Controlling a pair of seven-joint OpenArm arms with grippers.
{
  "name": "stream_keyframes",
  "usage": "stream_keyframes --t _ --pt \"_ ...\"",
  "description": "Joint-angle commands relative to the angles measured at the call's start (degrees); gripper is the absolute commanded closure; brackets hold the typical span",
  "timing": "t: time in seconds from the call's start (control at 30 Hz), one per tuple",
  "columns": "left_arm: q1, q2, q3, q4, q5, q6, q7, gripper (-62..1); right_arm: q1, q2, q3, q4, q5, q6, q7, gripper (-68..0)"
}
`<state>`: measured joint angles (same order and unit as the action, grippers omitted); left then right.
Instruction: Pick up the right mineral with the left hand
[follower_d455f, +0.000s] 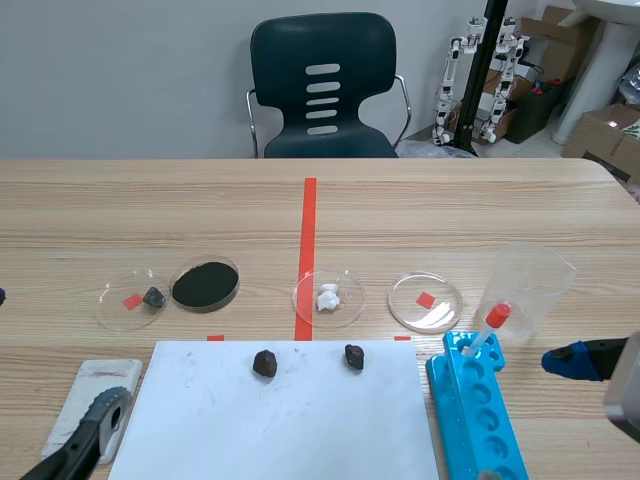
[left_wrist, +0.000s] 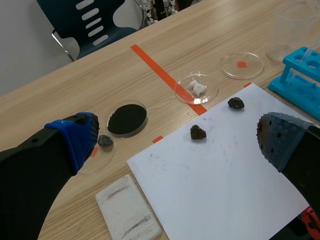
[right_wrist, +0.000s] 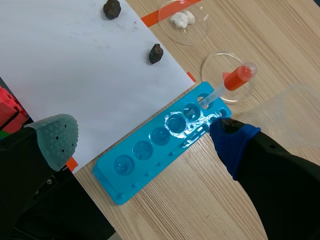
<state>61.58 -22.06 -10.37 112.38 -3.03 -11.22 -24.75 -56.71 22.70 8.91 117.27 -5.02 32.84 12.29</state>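
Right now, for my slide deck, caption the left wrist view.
Open left gripper faces white paper holding left mineral and right mineral.

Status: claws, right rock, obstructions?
Left claw open, empty, beside the paper. Right claw open near the tube rack. Right rock untouched on paper; left rock beside it, apart.

Sheet: white paper (follower_d455f: 280, 425) on the near side of the table (follower_d455f: 150, 205).
Minerals: left mineral (follower_d455f: 265, 363) and right mineral (follower_d455f: 354, 357), apart, near the paper's far edge.
Dishes: beyond the paper, grey-stone dish (follower_d455f: 133, 300), black powder dish (follower_d455f: 205, 285), white-lump dish (follower_d455f: 328, 298), bare dish (follower_d455f: 425, 302).
Rack: blue rack (follower_d455f: 478, 415) beside the paper, holding a red-bulbed dropper (follower_d455f: 490, 328); clear beaker (follower_d455f: 527, 288) behind.
Left gripper (follower_d455f: 92, 430): high, over a white tile (follower_d455f: 90, 385).
Right gripper (follower_d455f: 585, 362): beside the rack.
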Motion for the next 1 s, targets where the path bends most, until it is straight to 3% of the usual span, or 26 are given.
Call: stream_keyframes --t 0.0,0.73,0.83,0.97 --pt "0.13 0.13 0.17 0.52 -0.59 -0.15 -1.18 -62.3 0.37 0.63 0.13 0.92 0.46 -0.07 0.46 -54.7" --pt "-0.24 0.13 0.17 0.52 -0.55 -0.15 -0.83 -62.3 0.37 0.63 0.13 0.92 0.46 -0.07 0.44 -54.7" --pt "-2.47 0.13 0.17 0.5 -0.55 -0.61 4.15 -62.3 0.37 0.63 0.13 0.92 0.46 -0.07 0.46 -54.7" --pt "-7.45 0.13 0.66 0.5 -0.57 -3.54 13.84 -62.3 0.37 0.63 0.13 0.92 0.46 -0.07 0.46 -54.7"
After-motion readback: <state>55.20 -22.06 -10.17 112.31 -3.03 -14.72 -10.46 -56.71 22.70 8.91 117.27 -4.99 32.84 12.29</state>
